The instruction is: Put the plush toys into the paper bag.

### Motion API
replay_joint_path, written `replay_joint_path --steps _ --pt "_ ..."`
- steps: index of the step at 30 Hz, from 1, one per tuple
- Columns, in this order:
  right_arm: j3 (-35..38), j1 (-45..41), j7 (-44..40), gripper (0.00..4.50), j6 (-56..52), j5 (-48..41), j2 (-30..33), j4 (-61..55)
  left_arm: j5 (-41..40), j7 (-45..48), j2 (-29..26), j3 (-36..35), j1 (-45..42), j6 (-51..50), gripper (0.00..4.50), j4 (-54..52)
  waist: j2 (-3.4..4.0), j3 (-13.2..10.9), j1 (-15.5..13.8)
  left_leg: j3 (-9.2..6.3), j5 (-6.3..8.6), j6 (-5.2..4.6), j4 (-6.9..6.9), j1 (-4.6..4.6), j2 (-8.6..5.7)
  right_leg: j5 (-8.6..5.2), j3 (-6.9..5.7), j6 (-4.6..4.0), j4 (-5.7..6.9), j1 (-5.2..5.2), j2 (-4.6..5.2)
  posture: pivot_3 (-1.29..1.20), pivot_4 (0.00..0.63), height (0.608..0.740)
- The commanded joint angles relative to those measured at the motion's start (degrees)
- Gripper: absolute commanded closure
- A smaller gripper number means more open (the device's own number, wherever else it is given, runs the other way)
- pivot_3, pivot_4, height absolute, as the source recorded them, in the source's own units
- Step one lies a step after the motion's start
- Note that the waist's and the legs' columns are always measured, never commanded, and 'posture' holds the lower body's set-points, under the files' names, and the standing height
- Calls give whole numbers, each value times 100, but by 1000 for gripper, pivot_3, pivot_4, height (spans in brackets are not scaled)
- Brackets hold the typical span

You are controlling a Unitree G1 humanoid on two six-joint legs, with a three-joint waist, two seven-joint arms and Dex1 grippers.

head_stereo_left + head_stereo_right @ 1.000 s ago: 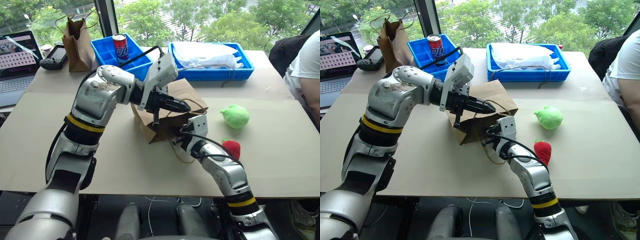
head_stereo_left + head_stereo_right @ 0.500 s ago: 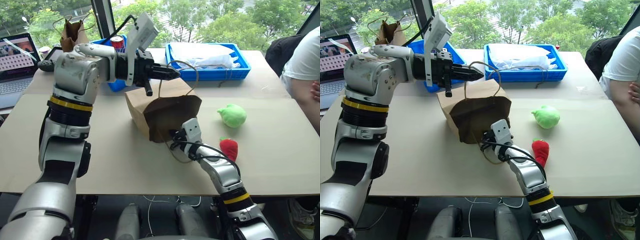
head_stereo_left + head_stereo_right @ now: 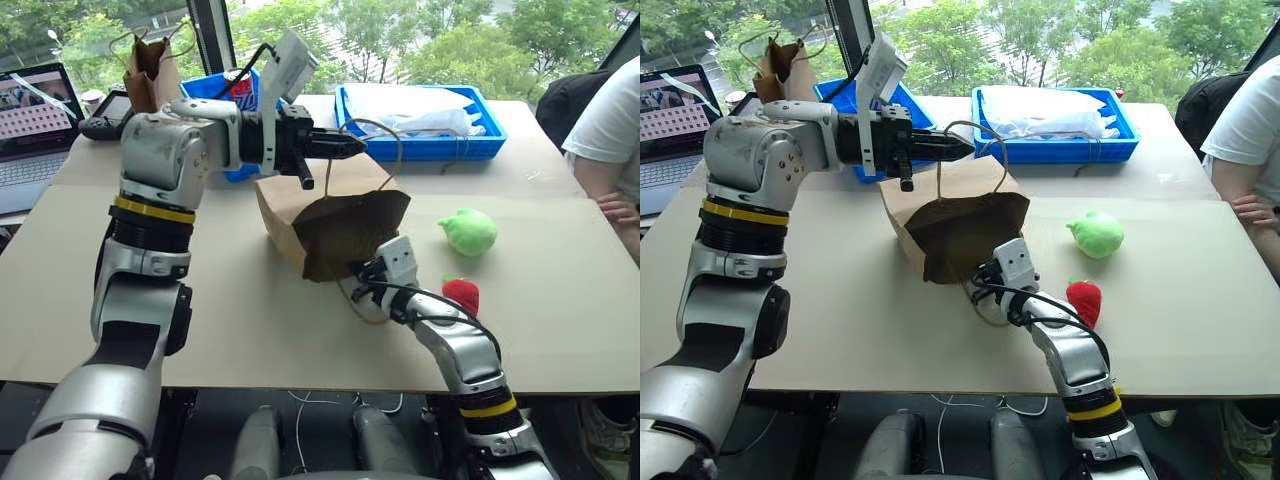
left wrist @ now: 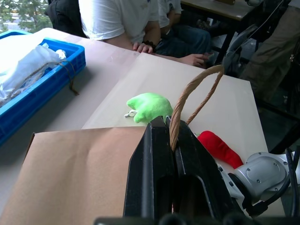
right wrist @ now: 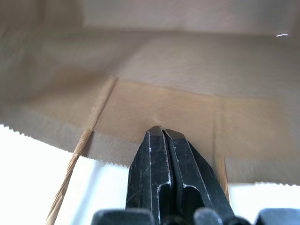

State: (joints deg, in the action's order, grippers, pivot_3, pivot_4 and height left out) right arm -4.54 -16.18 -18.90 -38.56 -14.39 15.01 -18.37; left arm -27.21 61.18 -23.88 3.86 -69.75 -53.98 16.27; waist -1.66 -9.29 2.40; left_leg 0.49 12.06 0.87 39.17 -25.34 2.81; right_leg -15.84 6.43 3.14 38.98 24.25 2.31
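Here, on the tan table [image 3: 150,330] by windows, left fingers [image 4: 169,129] clamp the bag handle [image 4: 194,96]; right fingers [image 5: 162,136] closed

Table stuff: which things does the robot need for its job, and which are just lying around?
Needed:
paper bag
green plush toy
red chili plush toy

Just lying around:
darker brown bag
soda can
blue trays
laptop

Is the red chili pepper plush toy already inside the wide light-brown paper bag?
No, the red chili pepper plush toy lies on the table, outside the wide light-brown paper bag.
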Motion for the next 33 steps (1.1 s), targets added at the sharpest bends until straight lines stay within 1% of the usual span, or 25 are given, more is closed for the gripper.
replay_joint_path --steps 1,4,6,7,9,10,13,18,19,20,21,23,25,27,28,29,31,32,33 --pt "1035 -65 140 3071 -1340 -761 329 -1600 -262 -65 20 -164 -23 -214 4500 -370 0 0 3 -2 0 0 0 -1 0 0 -1 0 0 0 0 0 150 702" --pt "2226 23 311 1998 -2696 -1143 787 -2443 -313 -90 11 -129 52 -249 4500 -464 0 0 -10 -6 0 0 -3 -1 0 0 -4 0 -2 -2 0 0 150 702" --pt "2850 313 293 1401 -3516 -1170 1180 -2793 -350 -107 14 -129 96 -266 4500 -502 0 0 -23 -7 0 0 -3 -1 -1 0 -5 0 -4 -5 0 0 150 702" --pt "3089 562 252 986 -3874 -1164 1383 -2947 -369 -102 16 -122 117 -274 4500 -522 0 0 -44 -8 0 0 -3 -1 -2 0 -6 0 -6 -6 1 0 150 702" --pt "3560 840 261 307 -4362 -1244 1242 -3164 -393 -84 24 -102 148 -270 4500 -546 -1 0 -62 -10 0 0 -7 -1 -4 -2 -8 0 -11 -8 2 0 150 702" --pt "3649 983 283 47 -4494 -1241 1185 -3241 -398 -62 26 -82 160 -258 4500 -552 0 0 -62 -10 0 0 -8 -1 -3 -2 -8 -1 -14 -7 1 0 150 702" --pt "3597 1401 371 47 -4656 -1157 957 -3345 -384 3 26 4 208 -211 4500 -594 0 0 0 -8 -1 -1 -9 0 -5 -4 -3 -2 -11 -3 1 0 150 702" --pt "3102 2029 677 47 -4262 -938 300 -3093 -418 3 72 51 260 -225 4500 -693 2 0 17 -10 -4 -4 -15 7 -10 -6 5 -2 -9 -3 0 0 150 702" --pt "3029 2127 730 289 -4131 -885 183 -3017 -437 -14 82 51 269 -236 4500 -714 2 0 15 -9 -4 -4 -14 7 -10 -6 5 -1 -9 -5 1 0 150 702" --pt "2910 2266 730 555 -3987 -822 196 -2954 -461 -31 92 48 279 -254 4500 -740 3 0 17 -10 -4 -4 -14 6 -10 -6 5 -1 -10 -4 0 0 150 702" --pt "2890 2352 730 720 -3821 -760 212 -2906 -482 -51 101 42 295 -275 4500 -770 2 0 15 -9 -4 -4 -14 7 -10 -6 7 -1 -11 -6 1 0 150 702" --pt "2908 2448 689 1437 -3549 -694 300 -2851 -519 -88 117 34 320 -309 4500 -814 2 0 10 -10 -4 -4 -13 6 -10 -6 5 0 -13 -9 1 0 150 702" --pt "2985 2459 555 2169 -3262 -658 566 -2837 -564 -132 140 31 352 -349 4500 -864 2 0 12 -10 -4 -3 -13 7 -10 -6 5 0 -13 -9 1 0 150 702" --pt "3111 2370 324 2785 -3048 -670 993 -2854 -634 -225 212 -3 389 -427 4500 -918 3 0 12 -8 -4 -3 -13 7 -11 -7 8 0 -13 -8 1 0 150 702" --pt "3132 2284 140 3092 -2925 -676 1351 -2896 -663 -291 266 -18 427 -468 4500 -970 4 0 11 -7 -4 -3 -13 7 -13 -7 10 0 -12 -8 1 0 150 702" --pt "3138 2233 15 3538 -2831 -685 1603 -2921 -683 -340 302 -28 457 -495 4500 -1012 5 -1 12 -7 -4 -3 -13 7 -13 -7 11 1 -13 -8 2 0 150 702" --pt "2825 1942 -572 4144 -2627 -819 2563 -3156 -720 -484 397 -80 516 -523 4500 -1074 6 -3 22 -6 -4 -3 -13 7 -14 -7 13 1 -13 -8 2 0 150 702" --pt "2697 1782 -722 4431 -2619 -895 2852 -3234 -736 -540 424 -99 529 -526 4500 -1086 5 -3 24 -6 -5 -4 -14 8 -15 -7 15 1 -13 -7 1 0 150 702" --pt "2616 1676 -807 4431 -2615 -944 3029 -3264 -747 -580 442 -109 537 -523 4500 -1089 5 -3 29 -6 -4 -4 -13 9 -15 -7 16 1 -11 -6 1 0 150 702"
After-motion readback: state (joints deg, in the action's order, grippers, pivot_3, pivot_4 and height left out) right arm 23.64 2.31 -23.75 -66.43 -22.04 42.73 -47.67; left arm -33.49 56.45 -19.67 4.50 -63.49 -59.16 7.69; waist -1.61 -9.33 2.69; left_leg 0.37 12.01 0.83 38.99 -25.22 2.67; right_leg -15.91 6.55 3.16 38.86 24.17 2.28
